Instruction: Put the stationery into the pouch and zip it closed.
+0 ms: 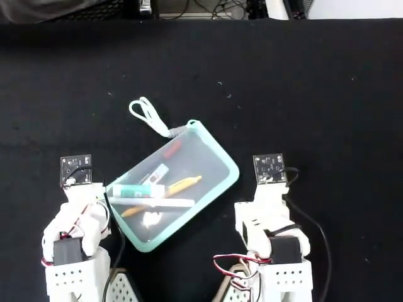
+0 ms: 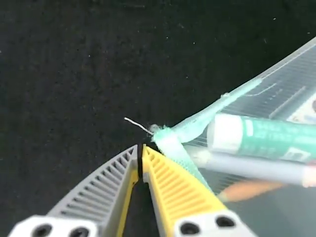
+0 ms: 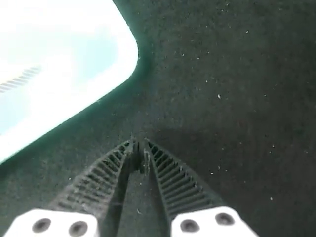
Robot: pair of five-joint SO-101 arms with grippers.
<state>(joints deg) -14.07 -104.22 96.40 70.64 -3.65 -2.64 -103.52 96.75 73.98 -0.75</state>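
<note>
**Lower left of the high view.** The left arm [image 1: 74, 217] is standing at the bottom edge. Its wrist view is showing the left gripper [image 2: 140, 149] with the grey and yellow jaws pressed together at the tips and nothing between them. The tips are sitting just beside a teal tab [image 2: 168, 143] at one corner of the pouch [image 1: 214, 158]. Whether the gripper is touching that tab we cannot tell.

**Lower right.** The right arm [image 1: 272, 226] is standing at the same edge. The right gripper [image 3: 139, 148] is likewise holding its jaws closed and empty, over the black table [image 1: 327, 94]. It is sitting near a rounded pouch corner but apart from it.

**Centre.** Between the two arms the pouch is lying flat and tilted, running from lower left to upper right of the frame. Through its clear face we are seeing the stationery inside:
- a glue stick [image 1: 135, 190] with a teal label;
- a white pen [image 1: 165, 202] just below the glue stick;
- an orange pen [image 1: 182, 185] slanting across under both.

All three are lying in the pouch's lower-left half.

**Farther up.** A grey zip pull [image 1: 178, 131] is sitting at the pouch's upper corner. From it a white loop [image 1: 146, 113] is trailing toward the upper left. Whether the zip is closed we cannot tell. Beyond the loop the table is running on almost to the top edge of the frame.
</note>
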